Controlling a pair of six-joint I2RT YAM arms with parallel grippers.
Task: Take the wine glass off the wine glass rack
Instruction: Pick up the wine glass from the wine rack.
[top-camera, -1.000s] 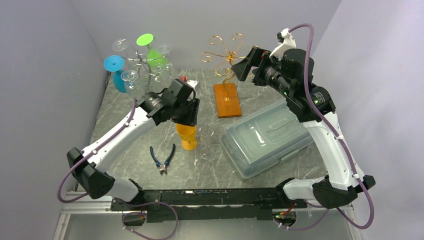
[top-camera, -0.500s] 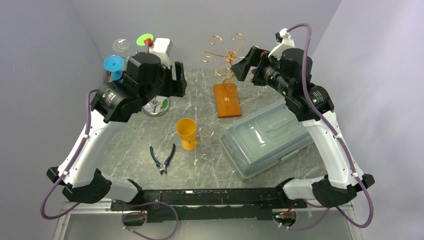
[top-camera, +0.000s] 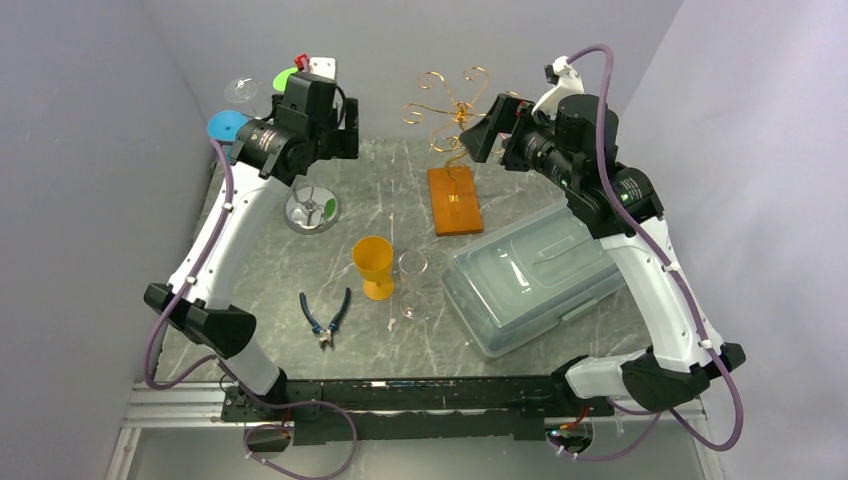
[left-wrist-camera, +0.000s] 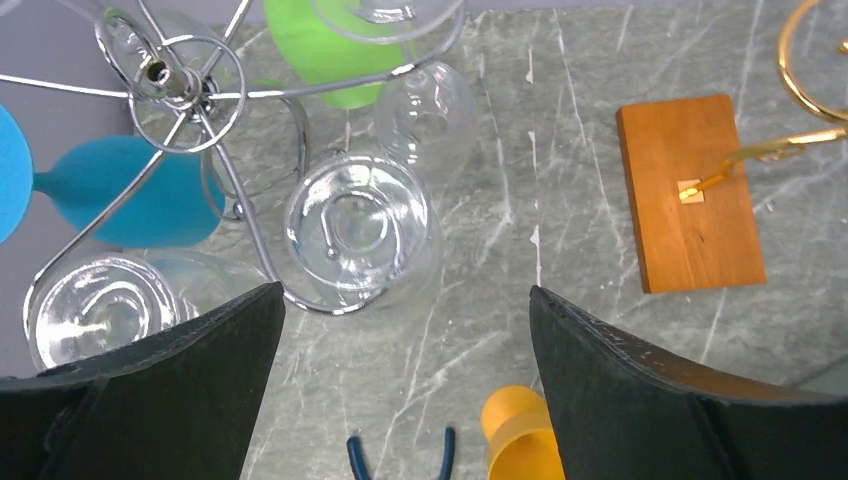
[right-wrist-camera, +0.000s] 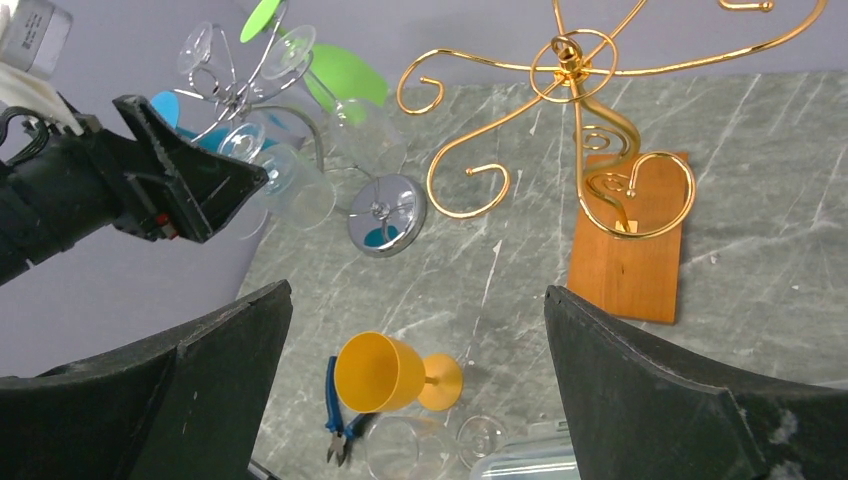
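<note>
Reach stage: left end effector (left-wrist-camera: 405, 300) gapes empty above the rack (left-wrist-camera: 160, 72) at the surface's (left-wrist-camera: 580, 120) far-left corner, right end effector (right-wrist-camera: 417, 292) open too; next, I'd guess, drop and close on the clear glass (left-wrist-camera: 360, 230).

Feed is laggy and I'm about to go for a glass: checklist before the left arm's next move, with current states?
1. Left gripper open and empty: ok, fingers spread wide.
2. Target lined up: ok, clear wine glass on the silver rack sits centred between the fingers in wrist view.
3. Neighbours clear: not ok, green glass and second clear glass hang close by.
4. Finger height against the stem: cannot tell.
5. Right gripper out of the way: ok, open beside the gold rack.
</note>
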